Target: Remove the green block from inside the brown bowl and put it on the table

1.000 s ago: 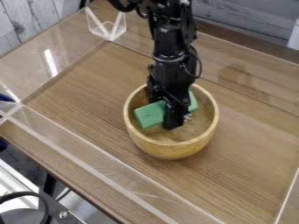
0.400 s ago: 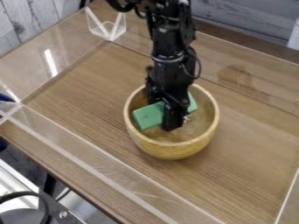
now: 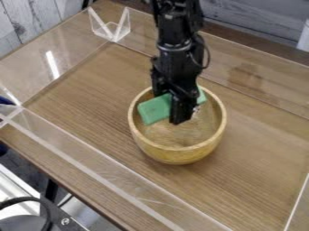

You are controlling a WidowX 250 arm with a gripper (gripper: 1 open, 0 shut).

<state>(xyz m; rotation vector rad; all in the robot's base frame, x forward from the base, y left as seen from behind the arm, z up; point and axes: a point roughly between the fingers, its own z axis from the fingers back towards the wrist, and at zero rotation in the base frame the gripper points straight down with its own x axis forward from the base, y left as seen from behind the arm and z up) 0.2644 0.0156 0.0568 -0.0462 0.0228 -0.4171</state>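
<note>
Your gripper (image 3: 180,112) is clamped on the green block (image 3: 154,110), pointing straight down, still below the brown bowl (image 3: 178,137) rim. Bare worktop (image 3: 85,86) either side works for the drop.

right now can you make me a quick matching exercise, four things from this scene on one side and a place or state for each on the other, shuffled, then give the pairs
Things
1. green block
2. brown bowl
3. gripper
4. table

Places or states
A. wood-grain surface edged by low clear walls
B. pointing straight down, shut on a small object
C. resting on the tabletop, round, light wood
D. held above the bowl's floor, between the jaws

Pairs: 1-D, 2-C, 3-B, 4-A
</note>
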